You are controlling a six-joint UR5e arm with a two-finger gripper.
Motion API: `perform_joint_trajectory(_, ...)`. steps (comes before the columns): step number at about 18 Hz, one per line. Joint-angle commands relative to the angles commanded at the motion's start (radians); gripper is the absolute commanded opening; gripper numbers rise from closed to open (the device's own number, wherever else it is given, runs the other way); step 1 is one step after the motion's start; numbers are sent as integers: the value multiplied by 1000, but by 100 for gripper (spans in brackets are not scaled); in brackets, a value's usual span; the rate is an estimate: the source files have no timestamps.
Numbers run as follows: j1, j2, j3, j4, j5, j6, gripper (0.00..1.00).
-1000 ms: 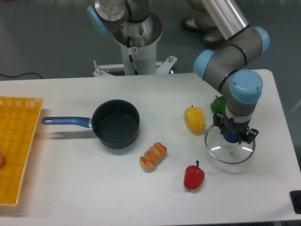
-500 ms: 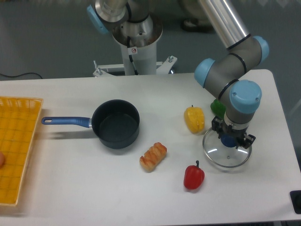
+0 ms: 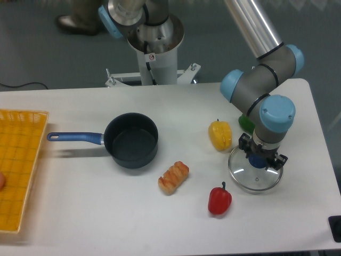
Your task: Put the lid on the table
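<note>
Over the last second I have carried the lid a little left and lower, so it now looks to lie flat on the table, just right of the yellow pepper; only the release seems left. My fingers pinch its dark blue knob. The lid is round clear glass with a thin metal rim.
</note>
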State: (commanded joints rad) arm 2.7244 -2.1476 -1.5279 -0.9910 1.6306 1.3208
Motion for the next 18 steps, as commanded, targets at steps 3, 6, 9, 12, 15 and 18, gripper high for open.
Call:
perform_joint_trajectory(3, -2, -6, 0, 0, 2, 0, 46)
perform_joint_trajectory(6, -2, -8, 0, 2, 2, 2, 46)
perform_joint_trajectory(9, -3, -8, 0, 0, 3, 0, 46)
perform_joint_trajectory(12, -3, -9, 0, 2, 2, 0, 46)
perform_joint_trajectory(15, -3, -11, 0, 3, 2, 0, 49)
perform_joint_trajectory(18, -11, -15, -2, 18, 3, 2, 49)
